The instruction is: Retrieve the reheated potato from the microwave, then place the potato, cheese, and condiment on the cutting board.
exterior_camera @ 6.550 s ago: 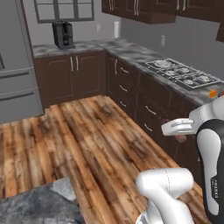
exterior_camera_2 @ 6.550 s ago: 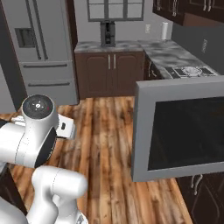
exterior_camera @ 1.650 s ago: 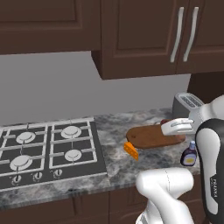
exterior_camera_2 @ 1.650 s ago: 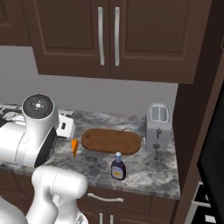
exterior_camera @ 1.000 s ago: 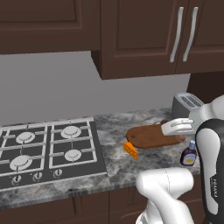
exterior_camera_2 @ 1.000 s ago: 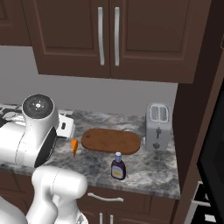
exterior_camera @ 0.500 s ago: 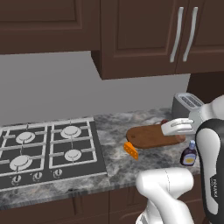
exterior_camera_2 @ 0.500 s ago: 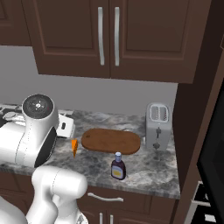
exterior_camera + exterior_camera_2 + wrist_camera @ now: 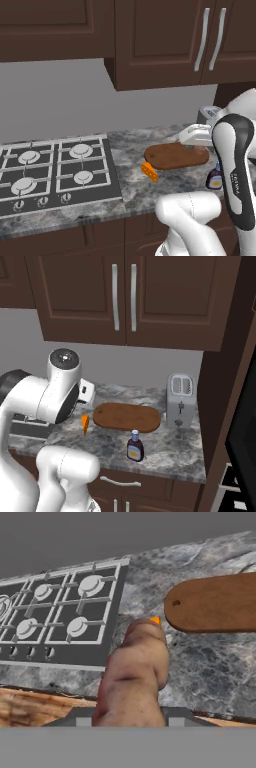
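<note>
- Hand: closed on the potato, above the bench, near the board's left end.
- Cutting board: flat on the bench, bare, beside the toaster.
- Cheese: on the bench, just off the board's left end.
- Condiment: upright in front of the board.
- Stove: left of the board.

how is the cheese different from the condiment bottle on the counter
The cheese is a small orange wedge lying low at the cutting board's left end; the condiment is a taller upright bottle, dark brown with a pale cap, standing in front of the board. Both sit on the counter, off the board.
</note>
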Motion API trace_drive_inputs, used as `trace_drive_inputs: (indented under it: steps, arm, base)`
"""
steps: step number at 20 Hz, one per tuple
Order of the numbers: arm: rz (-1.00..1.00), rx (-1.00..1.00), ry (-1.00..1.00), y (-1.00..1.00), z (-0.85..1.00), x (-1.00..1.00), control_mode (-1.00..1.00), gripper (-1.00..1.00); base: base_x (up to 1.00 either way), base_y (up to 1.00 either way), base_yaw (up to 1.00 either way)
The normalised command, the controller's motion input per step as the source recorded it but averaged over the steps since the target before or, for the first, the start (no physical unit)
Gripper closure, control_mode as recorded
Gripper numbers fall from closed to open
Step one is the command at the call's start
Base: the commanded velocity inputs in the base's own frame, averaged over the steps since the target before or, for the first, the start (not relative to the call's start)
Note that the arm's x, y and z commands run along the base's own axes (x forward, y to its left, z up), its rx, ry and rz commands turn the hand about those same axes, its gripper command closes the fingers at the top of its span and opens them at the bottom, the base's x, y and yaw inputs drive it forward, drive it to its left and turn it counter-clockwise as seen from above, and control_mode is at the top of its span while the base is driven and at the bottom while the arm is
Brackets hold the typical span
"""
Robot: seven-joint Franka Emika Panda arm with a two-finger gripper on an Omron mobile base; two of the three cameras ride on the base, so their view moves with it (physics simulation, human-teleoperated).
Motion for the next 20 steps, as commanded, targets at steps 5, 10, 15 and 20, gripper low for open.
trace_drive_inputs:
  steps: [5, 10, 15, 20]
  arm:
    - [0.04, -0.01, 0.19, -0.18, -0.06, 0.26, -1.0, 1.0]
    - [0.04, -0.08, 0.02, -0.34, -0.31, 0.16, -1.0, 1.0]
    - [0.04, -0.12, 0.0, -0.42, -0.47, 0.22, -1.0, 1.0]
    - [0.0, -0.04, 0.03, -0.43, -0.45, 0.36, -1.0, 1.0]
  base:
    - [0.0, 0.0, 0.0]
    - [0.0, 0.0, 0.0]
    - [0.0, 0.0, 0.0]
    - [0.0, 0.0, 0.0]
